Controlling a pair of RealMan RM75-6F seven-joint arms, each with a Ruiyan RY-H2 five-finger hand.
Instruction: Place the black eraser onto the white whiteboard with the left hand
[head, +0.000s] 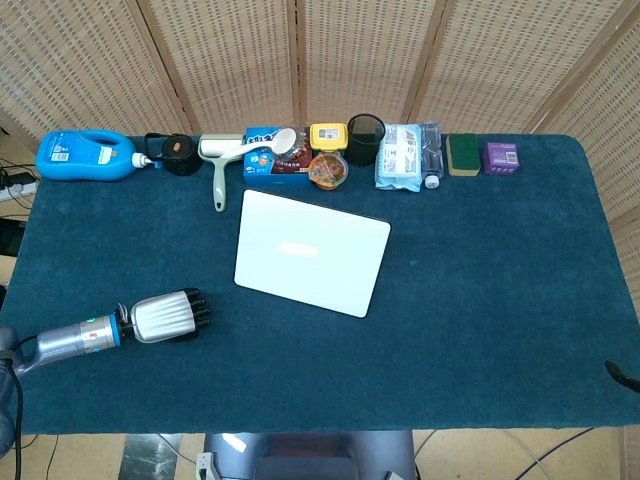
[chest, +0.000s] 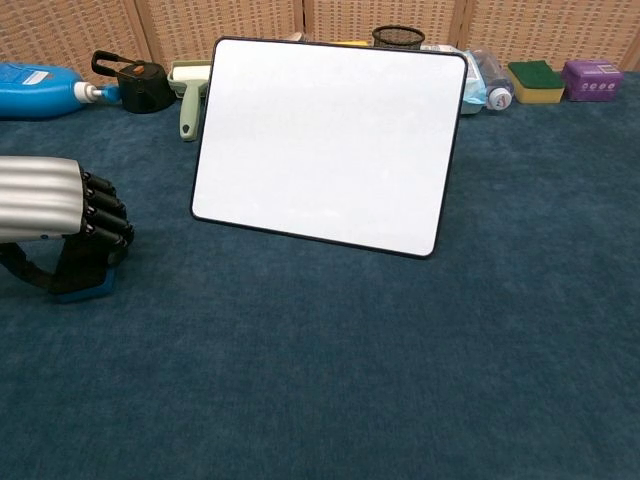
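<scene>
The white whiteboard (head: 312, 250) lies flat on the blue table cloth, left of centre; in the chest view the whiteboard (chest: 325, 145) fills the upper middle. My left hand (head: 168, 315) is at the front left, left of the board and apart from it. In the chest view the left hand (chest: 60, 215) has its dark fingers curled down over the black eraser (chest: 88, 283), which rests on the cloth with its blue base showing; the hand grips it. The head view hides the eraser under the hand. A dark tip of my right hand (head: 622, 375) shows at the right edge.
Along the back edge stand a blue bottle (head: 85, 155), a lint roller (head: 215, 170), snack boxes (head: 275, 160), a black mesh cup (head: 365, 138), a wipes pack (head: 405, 155), a sponge (head: 462, 153) and a purple box (head: 500, 157).
</scene>
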